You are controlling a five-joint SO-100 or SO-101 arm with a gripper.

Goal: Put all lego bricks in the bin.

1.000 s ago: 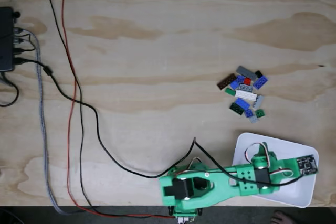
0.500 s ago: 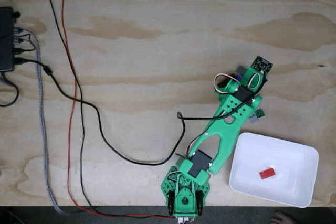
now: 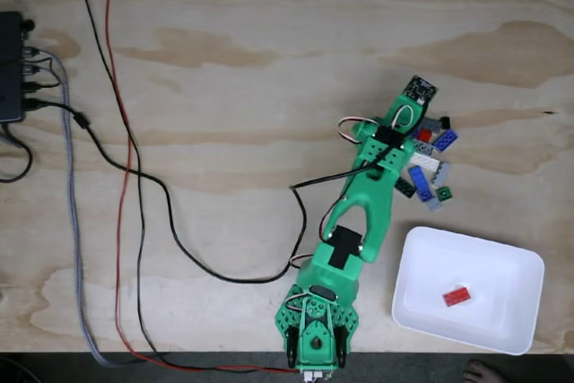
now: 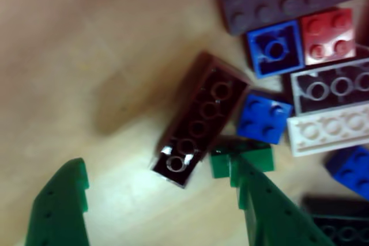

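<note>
Plywood table (image 3: 224, 69): brown brick (image 4: 199, 120) (upturned) between end effector (image 4: 158, 191) fingers.

Fixed view looks straight down on the table (image 3: 269, 60); other view hangs close over the brick pile (image 4: 300, 84), shared

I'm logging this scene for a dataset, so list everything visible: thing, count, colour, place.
lego bricks: a loose pile, count unclear, blue, red, white, grey, green, brown; on the table right of the arm, above the bin.
red brick: one, lying inside the bin.
brown brick: one, underside up, between the open fingers in the other view.
bin: one, white, lower right of the fixed view.
black box: one, left edge.
cables: several, black, red, grey, across the left half.
table: one, light plywood.
gripper: one, green, open.
</note>
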